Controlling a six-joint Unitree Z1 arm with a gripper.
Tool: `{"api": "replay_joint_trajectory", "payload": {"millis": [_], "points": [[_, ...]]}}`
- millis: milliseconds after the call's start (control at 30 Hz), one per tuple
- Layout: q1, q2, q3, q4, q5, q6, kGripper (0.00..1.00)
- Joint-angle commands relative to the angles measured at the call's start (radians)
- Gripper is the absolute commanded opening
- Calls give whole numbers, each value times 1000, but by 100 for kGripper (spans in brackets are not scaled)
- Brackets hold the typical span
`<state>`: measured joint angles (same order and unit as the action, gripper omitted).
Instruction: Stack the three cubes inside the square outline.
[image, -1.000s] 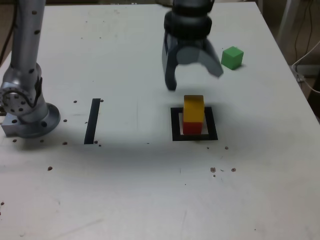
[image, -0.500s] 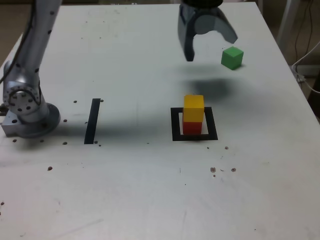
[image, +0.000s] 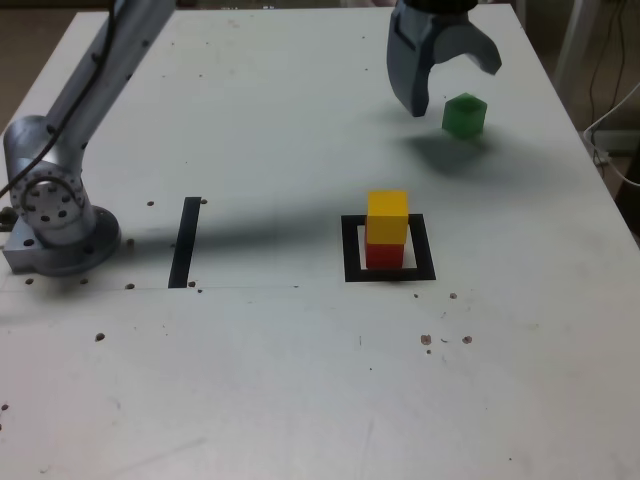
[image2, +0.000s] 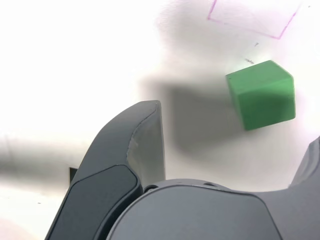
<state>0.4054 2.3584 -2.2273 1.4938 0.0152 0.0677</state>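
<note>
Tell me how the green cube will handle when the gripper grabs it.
The green cube looks rigid with flat faces, so it probably won't roll or deform. It sits flat and alone on the table; a one-sided nudge from the open gripper could slide it.

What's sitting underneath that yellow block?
A red cube is under the yellow cube, inside the square outline. Only the red cube's front face shows; its top is covered by the yellow one.

2 stacked cubes (image: 386, 230) in outline (image: 352, 250); 3rd cube (image: 464, 115) behind, apart.
</note>
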Motion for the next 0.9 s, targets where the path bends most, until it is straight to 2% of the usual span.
{"api": "replay_joint_trajectory", "payload": {"millis": [0,533,667,867], "points": [[3,35,-47,14,-8,-4,99],[28,214,-307,96,-46,-6,96],[33,242,-339,113,-56,-6,89],[35,263,-341,124,-67,-8,68]]}}
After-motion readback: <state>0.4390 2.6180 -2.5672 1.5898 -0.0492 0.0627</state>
